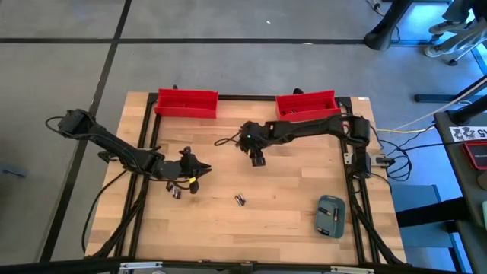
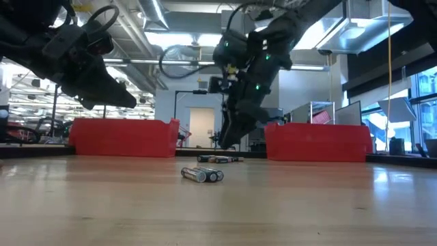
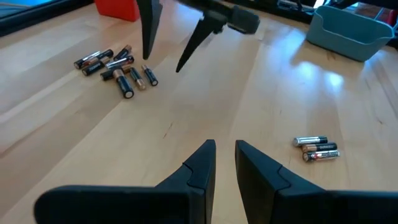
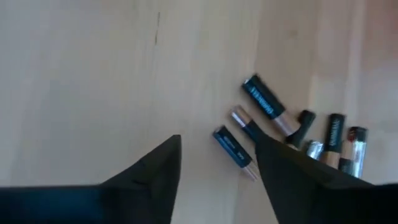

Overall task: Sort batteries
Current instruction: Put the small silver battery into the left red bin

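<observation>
A loose pile of small dark batteries (image 3: 118,65) lies on the wooden table, also seen in the low view (image 2: 218,159). My right gripper (image 4: 217,143) hangs open just above this pile, pointing steeply down, with one battery (image 4: 233,146) showing between its fingers; it also shows from above (image 1: 257,160) and in the low view (image 2: 225,142). A few more batteries (image 1: 240,199) lie together nearer the front edge (image 3: 317,149). My left gripper (image 3: 225,146) hovers at the table's left (image 1: 199,169), with only a narrow gap between its fingers and nothing in it.
Two red bins (image 1: 186,103) (image 1: 304,103) stand along the far edge. A grey-blue case (image 1: 330,215) lies at the front right corner. Bare wood stretches between the two groups of batteries.
</observation>
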Controlling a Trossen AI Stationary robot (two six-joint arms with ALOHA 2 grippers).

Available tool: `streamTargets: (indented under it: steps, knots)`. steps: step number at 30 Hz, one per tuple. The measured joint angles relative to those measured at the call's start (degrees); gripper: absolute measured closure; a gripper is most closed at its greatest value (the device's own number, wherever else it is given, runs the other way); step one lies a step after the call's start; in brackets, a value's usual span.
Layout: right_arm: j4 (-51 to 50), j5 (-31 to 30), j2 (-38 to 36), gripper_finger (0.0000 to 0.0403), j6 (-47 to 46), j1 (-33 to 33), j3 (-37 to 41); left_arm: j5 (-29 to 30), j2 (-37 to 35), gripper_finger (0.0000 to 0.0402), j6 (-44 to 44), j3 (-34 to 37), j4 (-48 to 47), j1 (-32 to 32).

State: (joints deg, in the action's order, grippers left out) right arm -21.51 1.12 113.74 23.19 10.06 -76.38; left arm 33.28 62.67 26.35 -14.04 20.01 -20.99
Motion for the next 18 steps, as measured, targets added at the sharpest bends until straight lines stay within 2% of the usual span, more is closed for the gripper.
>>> streamTargets:
  steps: [3,8,18]
  knots:
    - [0.8,-0.7,1.4,0.0226,1.2,0.1,0.0,0.1,0.0,0.0350,0.0,0.0,-0.1,0.0]
    - [1.4,-5.8,2.1,0.0256,1.3,0.1,0.0,0.7,0.0,0.0350,-0.1,0.0,0.0,0.0]
    - [0.9,-5.8,3.2,0.0265,2.6,0.8,0.0,0.9,0.0,0.0350,-0.2,0.0,0.0,0.0]
